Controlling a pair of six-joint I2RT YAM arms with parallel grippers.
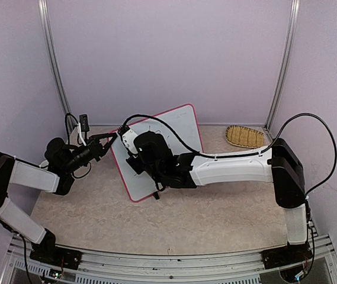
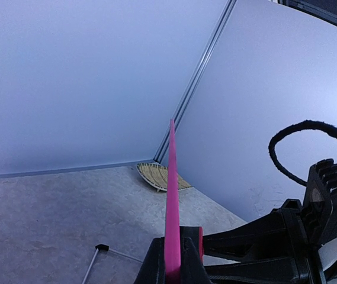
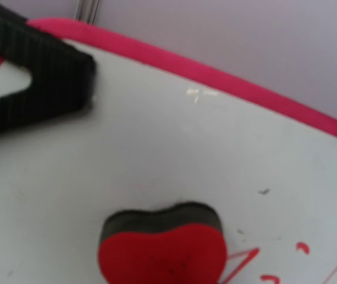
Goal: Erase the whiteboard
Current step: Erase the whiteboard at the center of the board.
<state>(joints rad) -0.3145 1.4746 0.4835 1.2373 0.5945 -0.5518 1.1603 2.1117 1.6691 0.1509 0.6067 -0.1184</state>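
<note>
Left gripper (image 2: 172, 260) clamps the pink-framed whiteboard (image 1: 174, 127); right gripper (image 1: 128, 137) holds a red heart-shaped eraser (image 3: 162, 254).
Red scrawl (image 3: 242, 260) marks the tilted board; beige table (image 1: 215, 213), lavender walls (image 1: 168, 53).

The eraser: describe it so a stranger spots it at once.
Find the pink-framed whiteboard mid-table, its edge clamped by the left gripper. Against its white face sits the heart-shaped eraser, red over dark felt: a solid block among thin marker strokes.

We note a beige, mottled stone-look tabletop (image 1: 215, 219). A shallow oval woven-bamboo tray (image 1: 245, 136) lies at its far right corner. Left of centre a pink-framed white rectangular whiteboard (image 1: 183, 121) stands tilted, its near edge seemingly down on the surface.
</note>
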